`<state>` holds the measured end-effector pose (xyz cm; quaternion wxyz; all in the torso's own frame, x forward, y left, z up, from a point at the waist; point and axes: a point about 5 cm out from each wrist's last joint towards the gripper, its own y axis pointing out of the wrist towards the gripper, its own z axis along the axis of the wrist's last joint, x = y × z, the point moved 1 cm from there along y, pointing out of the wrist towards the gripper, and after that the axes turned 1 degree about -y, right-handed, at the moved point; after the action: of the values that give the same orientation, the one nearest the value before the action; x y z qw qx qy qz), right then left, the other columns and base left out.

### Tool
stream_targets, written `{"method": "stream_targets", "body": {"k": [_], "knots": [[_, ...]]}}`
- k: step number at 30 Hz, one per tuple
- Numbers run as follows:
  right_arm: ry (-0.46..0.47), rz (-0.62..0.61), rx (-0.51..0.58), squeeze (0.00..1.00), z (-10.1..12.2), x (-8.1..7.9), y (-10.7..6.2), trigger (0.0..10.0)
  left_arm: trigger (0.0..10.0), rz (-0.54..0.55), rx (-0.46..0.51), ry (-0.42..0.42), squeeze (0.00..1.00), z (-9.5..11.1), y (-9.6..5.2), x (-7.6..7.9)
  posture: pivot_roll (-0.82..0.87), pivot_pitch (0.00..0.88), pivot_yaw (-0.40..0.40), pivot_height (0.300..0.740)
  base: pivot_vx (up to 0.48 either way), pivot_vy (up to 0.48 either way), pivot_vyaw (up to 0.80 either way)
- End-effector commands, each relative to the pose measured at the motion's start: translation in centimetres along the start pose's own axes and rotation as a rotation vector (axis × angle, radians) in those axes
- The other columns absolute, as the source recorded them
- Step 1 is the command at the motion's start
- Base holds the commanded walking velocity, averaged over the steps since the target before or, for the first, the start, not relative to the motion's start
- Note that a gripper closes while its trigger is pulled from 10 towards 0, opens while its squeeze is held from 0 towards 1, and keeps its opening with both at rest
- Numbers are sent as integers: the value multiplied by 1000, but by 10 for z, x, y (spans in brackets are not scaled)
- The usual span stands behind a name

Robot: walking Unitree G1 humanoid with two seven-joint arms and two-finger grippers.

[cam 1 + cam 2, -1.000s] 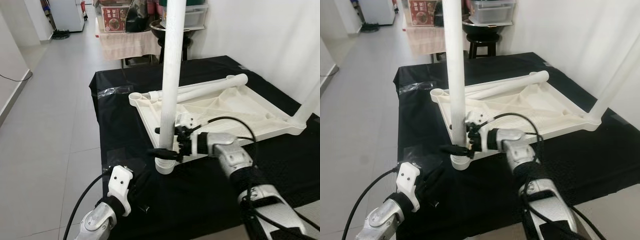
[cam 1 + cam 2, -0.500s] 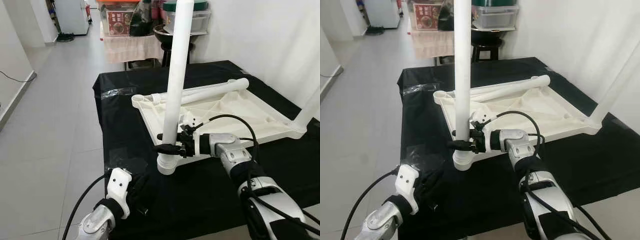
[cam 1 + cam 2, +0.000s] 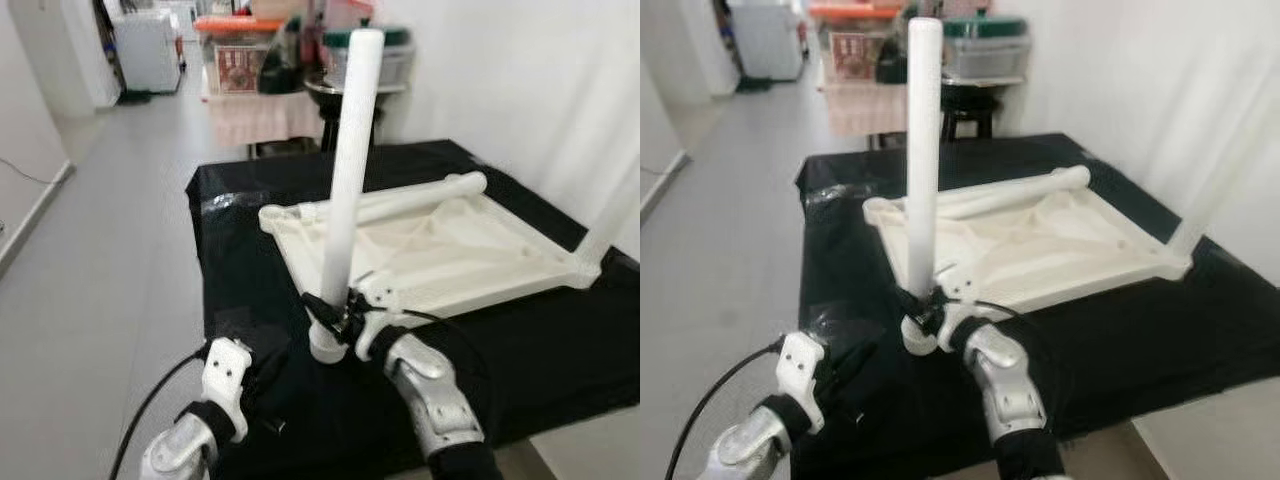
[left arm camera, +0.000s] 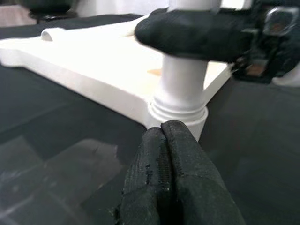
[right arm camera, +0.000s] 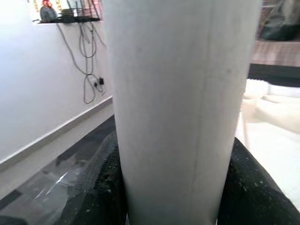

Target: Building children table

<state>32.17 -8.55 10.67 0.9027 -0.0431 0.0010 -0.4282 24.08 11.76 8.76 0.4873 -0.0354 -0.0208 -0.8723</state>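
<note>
On black cloth (image 3: 240, 240) over a table: white tabletop (image 3: 450, 250) lying upside down, ribbed underside up. At its near corner, 1 leg (image 3: 345, 170) standing upright in a ringed socket (image 4: 180, 110), tilted slightly. Low on that leg, just above the socket, right gripper (image 3: 328, 312) clamped with a finger (image 5: 243, 187) on each side of the tube. Along the far edge of the tabletop, another leg (image 3: 420, 195) lying flat. At the far right corner, 1 more leg (image 3: 610, 215) rising out of frame, blurred.

Near the cloth's front edge, just left of the socket, left gripper (image 3: 262, 365) resting low with both fingers (image 4: 161, 173) pressed together, holding nothing, tips pointing at the socket base and close to it; touching or not, cannot tell.

Beyond the table: grey tiled floor (image 3: 110, 200), a cluttered stand with bins (image 3: 260, 60), white wall to the right.
</note>
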Motion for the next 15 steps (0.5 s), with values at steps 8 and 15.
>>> {"method": "stream_targets", "body": {"k": [8,15], "knots": [[-35,109,-118,94,-18,1,-2,10000,10000,7,-9,-10,0,0,0,-6,-44,0,15,740,0,0,0],[45,337,-23,929,12,7,-4,10000,10000,2,-18,-3,0,-1,-1,-6,-15,0,6,740,0,0,0]]}}
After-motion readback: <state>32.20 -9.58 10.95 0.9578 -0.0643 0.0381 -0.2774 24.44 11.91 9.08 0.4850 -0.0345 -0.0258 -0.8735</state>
